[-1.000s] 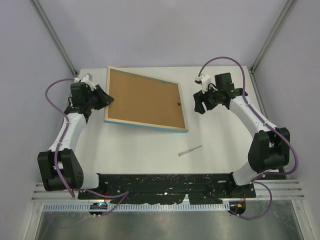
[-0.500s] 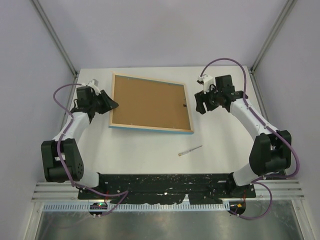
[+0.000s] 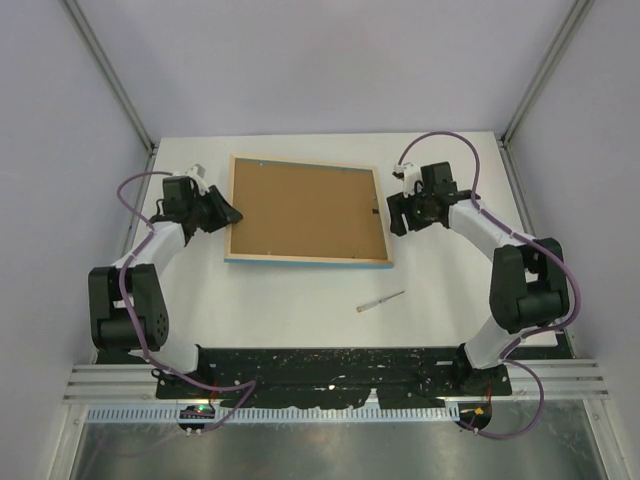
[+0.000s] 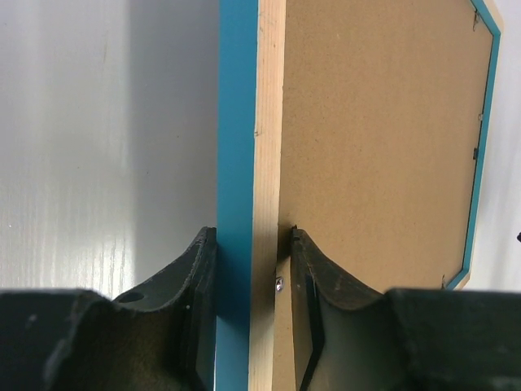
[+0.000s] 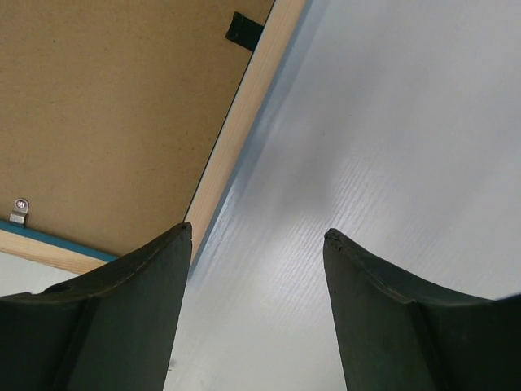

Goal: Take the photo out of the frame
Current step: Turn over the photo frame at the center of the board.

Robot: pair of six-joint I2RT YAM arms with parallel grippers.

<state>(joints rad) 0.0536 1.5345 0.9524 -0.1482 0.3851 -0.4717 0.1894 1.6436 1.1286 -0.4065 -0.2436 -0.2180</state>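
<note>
Tool (image 3: 381, 300): small, thin, lying loose on table (image 3: 300, 330), nearest the bases.
L gripper (image 4: 252, 236): being clamped across the frame's left rail, one finger outside on the blue, one on the inner side.
R gripper (image 5: 257, 232): jaws being held wide apart w/ nothing between, just beside the right rail.
Frame (image 3: 305, 259): being held face down, mid-table.
Backing board (image 3: 305, 205): being retained by a metal clip (image 5: 19, 210).
Photo: not visible; prob. under the board.
Risk: frame being dragged or tipped by a one-sided pull; board being pried w/ clips unturned, print creased.

L hand (image 4: 252, 236) pinched, R hand (image 5: 257, 230) wide
</note>
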